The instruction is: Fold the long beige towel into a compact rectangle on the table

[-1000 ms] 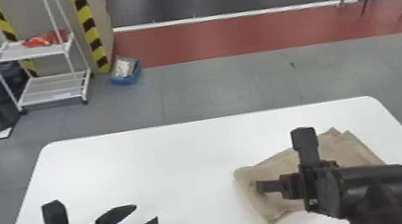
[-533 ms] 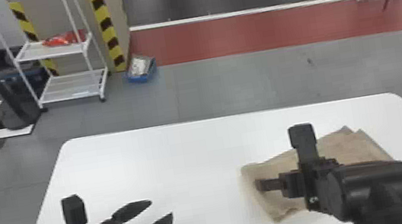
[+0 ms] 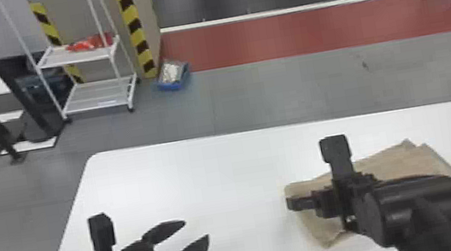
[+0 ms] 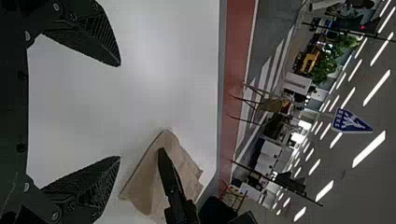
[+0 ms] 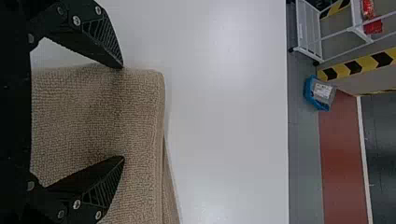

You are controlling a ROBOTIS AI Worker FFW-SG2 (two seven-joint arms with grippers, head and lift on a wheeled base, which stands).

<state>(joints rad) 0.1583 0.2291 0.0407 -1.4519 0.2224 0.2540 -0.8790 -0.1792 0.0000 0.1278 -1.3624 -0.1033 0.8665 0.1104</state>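
Towel point(image 3: 394, 161) lay on the counter point(image 3: 202, 174) at the robot's right, its left end beneath the wide-spread right pincer point(image 5: 123, 112), the nearer one, while the left pincer point(image 3: 196, 229), also wide, hung well apart.

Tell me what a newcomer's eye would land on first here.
Probably the black left gripper, spread wide above the near left of the white table, and the right gripper over the beige towel, which lies in askew layers toward the table's right side. Next, likely the yellow-and-black hazard stripes beside the white wheeled rack, on the floor beyond the table's far left.
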